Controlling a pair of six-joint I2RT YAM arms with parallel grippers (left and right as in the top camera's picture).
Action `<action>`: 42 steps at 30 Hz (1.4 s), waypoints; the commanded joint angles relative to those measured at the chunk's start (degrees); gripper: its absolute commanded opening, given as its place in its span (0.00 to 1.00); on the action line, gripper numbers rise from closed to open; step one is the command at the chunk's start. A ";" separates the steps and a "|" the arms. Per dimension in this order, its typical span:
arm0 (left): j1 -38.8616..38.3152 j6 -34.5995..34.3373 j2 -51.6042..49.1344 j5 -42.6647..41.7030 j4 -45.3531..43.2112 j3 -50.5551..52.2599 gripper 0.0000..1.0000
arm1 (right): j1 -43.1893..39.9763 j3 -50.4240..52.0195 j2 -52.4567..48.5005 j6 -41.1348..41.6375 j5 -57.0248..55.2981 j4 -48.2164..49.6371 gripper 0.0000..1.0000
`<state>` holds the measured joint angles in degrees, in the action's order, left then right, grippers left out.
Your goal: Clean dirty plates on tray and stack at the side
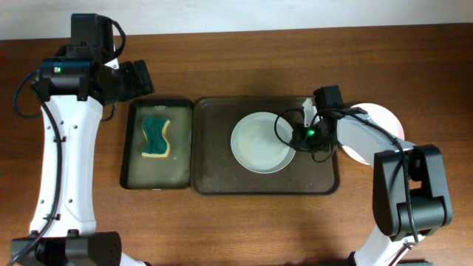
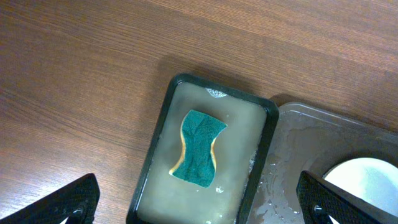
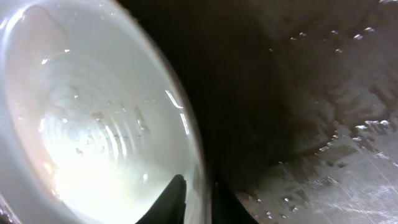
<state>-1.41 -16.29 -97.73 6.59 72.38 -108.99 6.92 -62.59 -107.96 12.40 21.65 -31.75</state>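
Observation:
One white plate [image 1: 262,142] lies on the dark brown tray [image 1: 214,148], wet, with no red smear that I can see. My right gripper [image 1: 298,137] is shut on its right rim; in the right wrist view one finger is inside the plate [image 3: 93,124] and one outside, at the rim [image 3: 198,198]. Another white plate [image 1: 377,118] lies on the table right of the tray, partly hidden by the right arm. My left gripper [image 2: 199,202] is open and empty, high above the black tray [image 2: 264,146].
The smaller black tray [image 1: 131,159] left of the brown tray holds cloudy water and a green and yellow sponge [image 1: 156,137], also seen in the left wrist view [image 2: 199,149]. The brown tray's floor [image 3: 311,93] is wet.

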 commanded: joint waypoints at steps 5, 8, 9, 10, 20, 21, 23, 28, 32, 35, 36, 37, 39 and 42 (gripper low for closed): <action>0.09 -0.57 -0.02 -0.17 -0.09 -0.02 0.99 | -0.33 -6.36 1.03 2.27 -0.83 -10.99 0.04; 0.09 -0.57 -0.02 -0.17 -0.09 -0.02 0.99 | 0.26 -15.58 2.29 2.29 -2.47 -20.74 0.04; 0.09 -0.57 -0.02 -0.17 -0.09 -0.02 0.99 | 0.39 -18.80 2.29 2.51 -3.69 -23.74 0.04; 0.09 -0.57 -0.02 -0.17 -0.09 -0.02 0.99 | 0.72 -21.18 2.29 3.50 -5.95 -25.68 0.04; 0.09 -0.57 -0.02 -0.17 -0.09 -0.02 1.00 | 19.23 -29.51 2.29 19.56 -22.75 -22.69 0.04; 0.09 -0.57 -0.02 -0.17 -0.09 -0.02 0.99 | 21.14 -29.51 2.27 20.09 -23.78 -21.33 0.04; 0.09 -0.57 -0.02 -0.17 -0.09 -0.02 0.99 | 25.94 -29.51 2.27 20.35 -25.94 -17.44 0.04; 0.09 -0.57 -0.02 -0.17 -0.09 -0.02 0.99 | 37.35 -29.49 1.73 23.85 -37.00 -12.50 0.04; 0.09 -0.57 -0.02 -0.17 -0.09 -0.02 0.99 | 44.33 -29.46 1.73 24.09 -50.75 -10.23 0.04; 0.09 -0.57 -0.02 -0.17 -0.09 -0.02 0.99 | 47.58 -29.49 1.73 23.82 -57.75 -8.90 0.04; 0.09 -0.57 -0.02 -0.20 -0.09 -0.02 0.99 | 48.39 -29.46 1.73 23.54 -59.21 -8.46 0.04; 0.09 -0.57 -0.02 -0.17 -0.09 -0.02 0.99 | 49.66 -29.49 1.73 22.10 -61.42 -7.39 0.04; 0.09 -0.57 -0.02 -0.17 -0.09 -0.02 0.99 | 52.37 -29.49 1.73 18.47 -66.05 -4.98 0.04; 0.09 -0.57 -0.02 -0.17 -0.09 -0.02 1.00 | 54.66 -29.46 1.73 17.77 -68.94 -4.66 0.04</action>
<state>-1.41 -16.29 -97.73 6.59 72.40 -108.97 59.66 -90.94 -106.89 31.88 -40.84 -36.77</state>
